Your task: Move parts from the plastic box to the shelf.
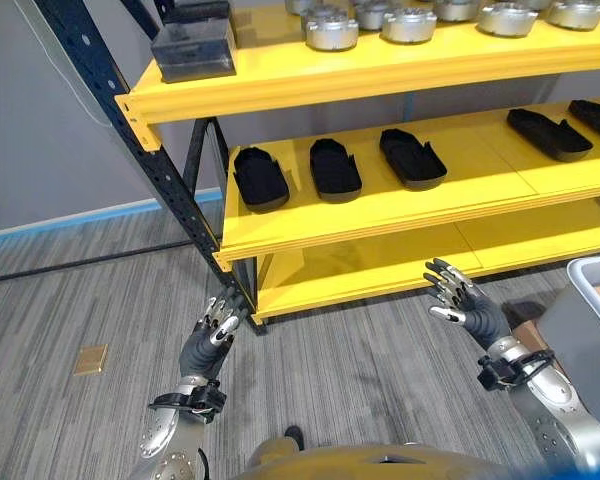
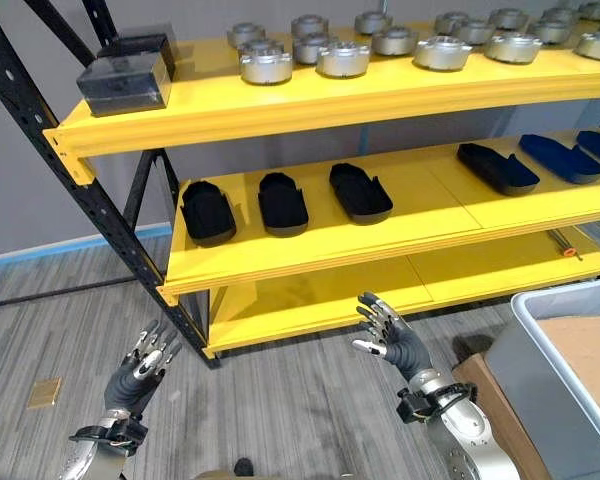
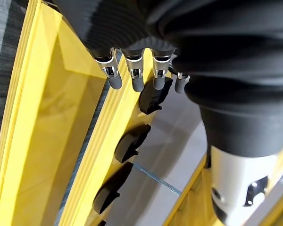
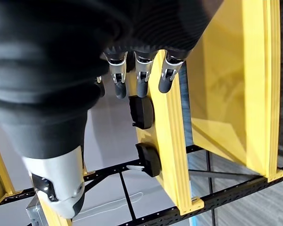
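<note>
Grey striped carpet (image 1: 100, 300) ran under your robot and up to a yellow shelf (image 2: 380, 245) on a dark steel frame (image 1: 130, 130). Nearest you, both hands were raised over the floor, short of the shelf's front edge. Your left hand (image 1: 208, 340) hovered by the shelf's left front corner post, its fingers (image 3: 137, 77) straight and slightly apart, holding nothing. Your right hand (image 2: 392, 340) hung before the lowest board, fingers (image 4: 141, 77) spread and empty too. At your right, the grey plastic box (image 2: 570, 350) sat on top of a brown carton (image 2: 495, 400), just past the right arm; you could not see any parts inside it. Farther on, black moulded parts (image 2: 285, 205) lay in a row along the middle board, three near its left end and more toward the right end. On the top board, round metal parts (image 2: 345, 55) stood in a group, with two dark cases (image 2: 130, 75) at the left end.
</note>
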